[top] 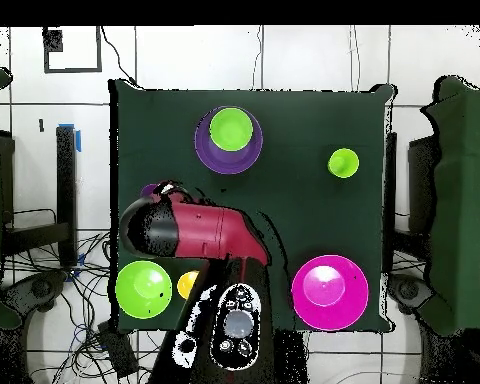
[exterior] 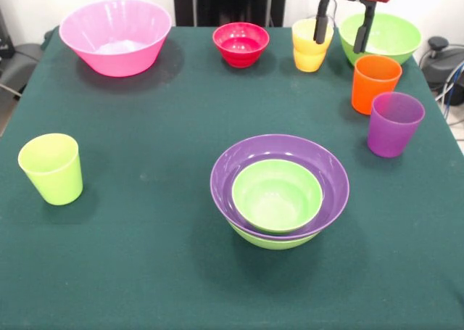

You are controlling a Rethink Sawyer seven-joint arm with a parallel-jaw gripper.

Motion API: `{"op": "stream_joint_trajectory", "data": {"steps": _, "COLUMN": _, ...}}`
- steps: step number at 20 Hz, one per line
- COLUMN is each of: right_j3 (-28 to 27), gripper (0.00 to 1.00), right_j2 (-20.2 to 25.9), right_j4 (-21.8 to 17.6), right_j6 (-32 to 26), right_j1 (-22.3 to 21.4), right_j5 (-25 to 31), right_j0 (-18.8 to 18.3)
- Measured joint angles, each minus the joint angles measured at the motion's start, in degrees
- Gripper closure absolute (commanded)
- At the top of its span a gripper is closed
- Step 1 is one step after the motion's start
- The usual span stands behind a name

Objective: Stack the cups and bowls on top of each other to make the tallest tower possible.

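Green cloth table [exterior: 145, 272]: tower [exterior: 279, 192] at its middle, a lime green bowl nested in the purple bowl over another lime one. Gripper [exterior: 343, 31], beyond the tower but short of the far edge, hangs high above the orange cup [exterior: 310, 47]. Fingers spread, holding nothing; the cup stands upright well below them.

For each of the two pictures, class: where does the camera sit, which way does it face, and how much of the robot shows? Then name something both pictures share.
Front view: across the table, facing the robot; only the open end effector shows, hanging high above the orange cup.
Overhead view: above, looking straight down; the red and black arm reaches in from the bottom.
Shared: the pink bowl and the purple bowl holding a green one.
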Motion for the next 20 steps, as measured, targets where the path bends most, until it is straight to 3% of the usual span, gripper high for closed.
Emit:
{"op": "stream_joint_trajectory", "data": {"steps": 16, "right_j3": 2.45, "gripper": 0.00, "right_j2": -5.87, "right_j4": 6.10, "right_j6": 2.80, "right_j1": -0.26, "right_j5": -0.98, "right_j0": 9.16}}
{"op": "stream_joint_trajectory", "data": {"steps": 20, "right_j3": 2.76, "gripper": 0.00, "right_j2": -6.48, "right_j4": 7.07, "right_j6": 3.95, "right_j1": -0.27, "right_j5": -0.98, "right_j0": 9.79}}
